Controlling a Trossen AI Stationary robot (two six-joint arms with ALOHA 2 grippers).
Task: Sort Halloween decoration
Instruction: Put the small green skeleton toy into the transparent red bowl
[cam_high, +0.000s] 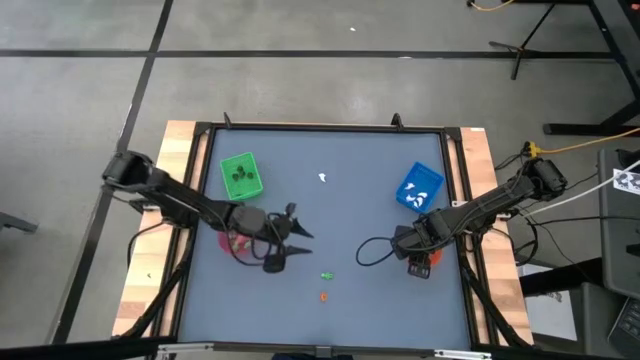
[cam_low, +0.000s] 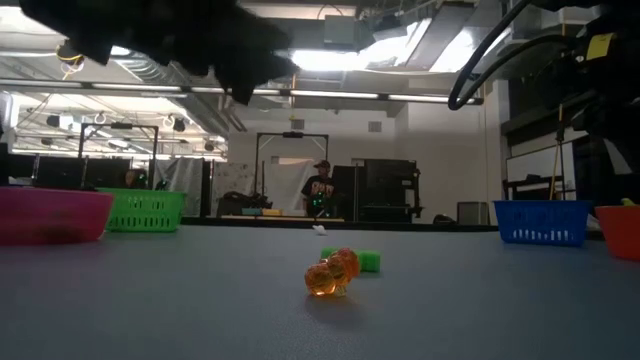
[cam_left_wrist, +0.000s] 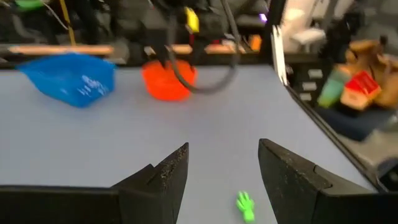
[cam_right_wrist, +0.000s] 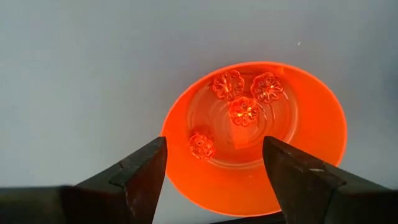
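Note:
Three tiny figures lie loose on the grey table: a green one (cam_high: 327, 275) (cam_left_wrist: 245, 205), an orange one (cam_high: 323, 296) (cam_low: 332, 273) nearer the near edge, and a white one (cam_high: 323, 178) toward the far side. My left gripper (cam_high: 298, 245) (cam_left_wrist: 224, 155) is open. It hovers to the left of the green figure, beside the pink bowl (cam_high: 232, 243). My right gripper (cam_high: 420, 262) (cam_right_wrist: 214, 149) is open and points down over the orange bowl (cam_right_wrist: 298, 180), which holds several orange figures (cam_right_wrist: 244, 111).
A green tray (cam_high: 241, 175) with dark figures sits far left, and a blue tray (cam_high: 420, 187) with white figures sits far right. A black cable loops by the right arm (cam_high: 372, 250). Free table lies between the arms. A person stands in the room behind (cam_low: 318, 190).

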